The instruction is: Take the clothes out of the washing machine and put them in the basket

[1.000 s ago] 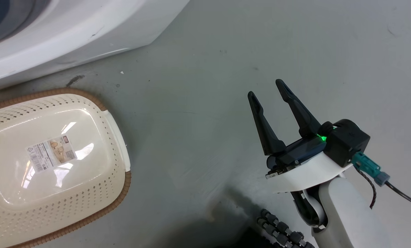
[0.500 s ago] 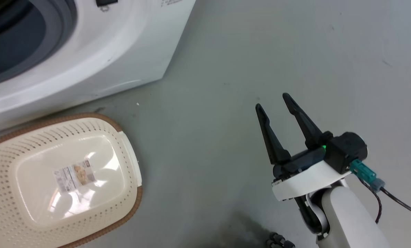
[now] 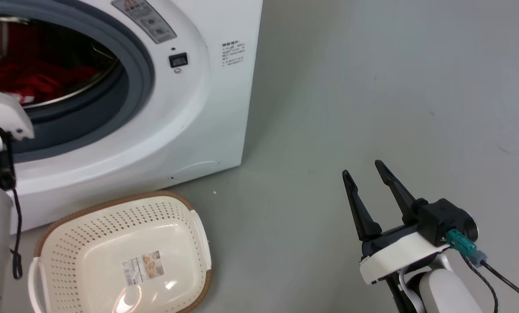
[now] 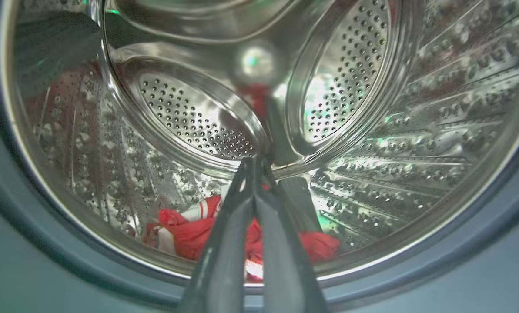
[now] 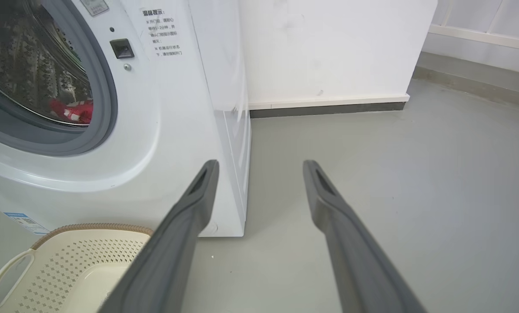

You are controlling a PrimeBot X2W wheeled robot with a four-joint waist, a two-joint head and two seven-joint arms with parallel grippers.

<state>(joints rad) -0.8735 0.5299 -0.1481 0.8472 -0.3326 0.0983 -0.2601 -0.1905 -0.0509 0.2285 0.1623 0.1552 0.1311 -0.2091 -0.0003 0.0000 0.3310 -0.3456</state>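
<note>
You are at the reach-in step. Your left claw (image 4: 255, 169) is pressed closed on nothing, aimed into the washing machine (image 3: 198, 108). The clothes (image 4: 189, 230) lie at 6 o'clock in the drum (image 4: 416, 130). The basket (image 3: 111, 201) sits on the floor (image 3: 372, 87), at 6 o'clock below the machine's round hole. Your right claw (image 3: 363, 171) is spread wide. Next, I think, spread the left claw, dip down and pinch the red cloth.

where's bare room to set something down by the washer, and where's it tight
Free: the grey floor between the right side of the washing machine and the right gripper, and the inside of the basket, holding just a label. Tight: the strip between basket and machine front, and low in the drum where the clothes lie.
</note>
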